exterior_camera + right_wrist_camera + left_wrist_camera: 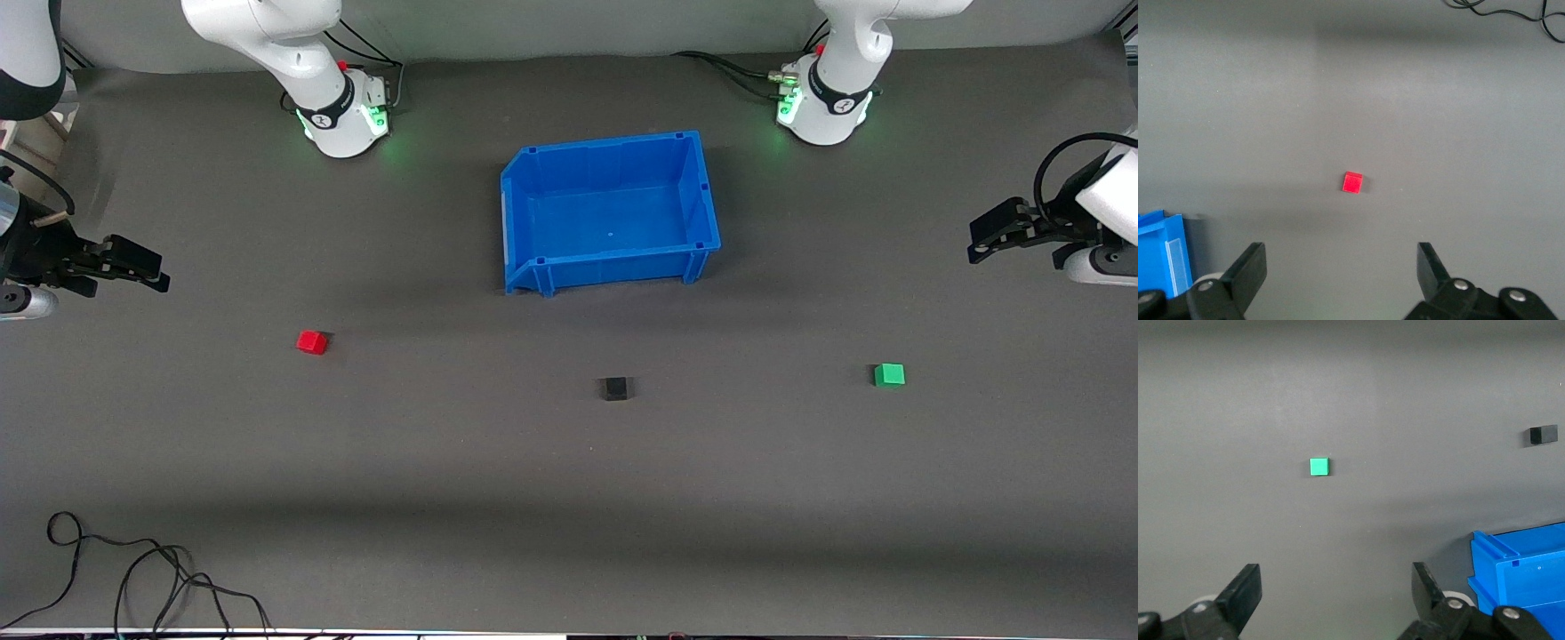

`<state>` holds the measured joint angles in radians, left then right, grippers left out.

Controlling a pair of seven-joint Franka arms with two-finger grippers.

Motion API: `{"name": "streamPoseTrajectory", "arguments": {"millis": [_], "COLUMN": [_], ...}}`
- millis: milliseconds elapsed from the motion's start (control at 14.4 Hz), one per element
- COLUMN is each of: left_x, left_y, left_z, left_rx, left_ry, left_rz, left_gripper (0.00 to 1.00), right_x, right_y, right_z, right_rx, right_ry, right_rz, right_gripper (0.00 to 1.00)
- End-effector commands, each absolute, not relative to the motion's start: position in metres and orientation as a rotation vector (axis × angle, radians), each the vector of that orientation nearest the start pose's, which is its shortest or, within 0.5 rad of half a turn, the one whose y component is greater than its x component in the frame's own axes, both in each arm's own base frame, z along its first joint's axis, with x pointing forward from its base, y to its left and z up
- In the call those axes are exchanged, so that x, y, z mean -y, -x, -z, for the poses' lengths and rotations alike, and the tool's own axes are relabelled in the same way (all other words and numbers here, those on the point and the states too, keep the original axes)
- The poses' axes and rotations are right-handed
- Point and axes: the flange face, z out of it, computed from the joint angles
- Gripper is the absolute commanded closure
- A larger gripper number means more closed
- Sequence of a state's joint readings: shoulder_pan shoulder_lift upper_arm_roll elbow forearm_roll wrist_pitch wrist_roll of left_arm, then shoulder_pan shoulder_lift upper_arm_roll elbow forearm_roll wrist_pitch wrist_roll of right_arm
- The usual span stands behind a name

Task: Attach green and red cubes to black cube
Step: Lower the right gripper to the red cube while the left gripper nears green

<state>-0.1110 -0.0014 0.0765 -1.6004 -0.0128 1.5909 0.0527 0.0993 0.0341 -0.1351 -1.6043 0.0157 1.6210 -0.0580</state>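
Note:
The red cube [312,341] lies on the grey mat toward the right arm's end; it also shows in the right wrist view [1352,182]. The green cube [889,374] lies toward the left arm's end and shows in the left wrist view [1319,467]. The black cube [614,388] lies between them, nearer the front camera than the bin, and shows in the left wrist view [1543,435]. My left gripper [982,240] is open and empty, up over the mat's edge at its end [1336,587]. My right gripper [147,267] is open and empty at its end [1341,267].
A blue bin [610,212] stands empty in the middle near the arms' bases; its corner shows in both wrist views [1521,577] [1161,253]. A black cable [133,578] lies on the mat at the front corner toward the right arm's end.

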Motion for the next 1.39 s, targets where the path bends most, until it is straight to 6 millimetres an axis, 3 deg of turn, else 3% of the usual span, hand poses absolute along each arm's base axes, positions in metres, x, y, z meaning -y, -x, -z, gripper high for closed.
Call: {"name": "streamPoseTrajectory", "arguments": {"millis": [0,347,485,624,832,970,1109,1248,1317], "left_x": [0.023,0.023,0.023,0.023,0.02,0.019,0.015,-0.014,-0.019], "left_y": [-0.553,-0.553,-0.553,-0.554,-0.554,-0.555,-0.557,-0.561,-0.56], "left_z": [-0.621,-0.622,-0.622,-0.621,-0.622,-0.621,-0.616,-0.607,-0.604], "left_rx": [-0.171,-0.171,-0.171,-0.174,-0.167,-0.15,-0.111,0.058,0.163], "left_ry": [3.143,3.143,3.143,3.143,3.143,3.146,3.15,3.174,3.234], "left_rz": [-0.014,-0.01,-0.01,-0.012,-0.009,-0.009,-0.026,-0.05,-0.078], "left_gripper": [0.0,0.0,0.0,0.0,0.0,0.0,0.0,0.0,0.0], "right_x": [0.019,0.022,0.025,0.029,0.03,0.04,0.033,0.029,0.029], "right_y": [-0.562,-0.565,-0.571,-0.571,-0.575,-0.576,-0.569,-0.567,-0.567], "right_z": [-0.602,-0.6,-0.593,-0.578,-0.533,-0.513,-0.488,-0.459,-0.446], "right_rx": [0.081,0.058,-0.031,-0.156,-0.262,-0.451,-0.845,-1.11,-1.188], "right_ry": [3.136,3.145,3.143,3.138,3.126,3.061,2.912,2.836,2.817], "right_rz": [-0.016,-0.007,0.053,0.03,0.053,0.082,-0.026,-0.117,-0.155], "right_gripper": [0.0,0.0,0.0,0.0,0.0,0.0,0.0,0.0,0.0]}}
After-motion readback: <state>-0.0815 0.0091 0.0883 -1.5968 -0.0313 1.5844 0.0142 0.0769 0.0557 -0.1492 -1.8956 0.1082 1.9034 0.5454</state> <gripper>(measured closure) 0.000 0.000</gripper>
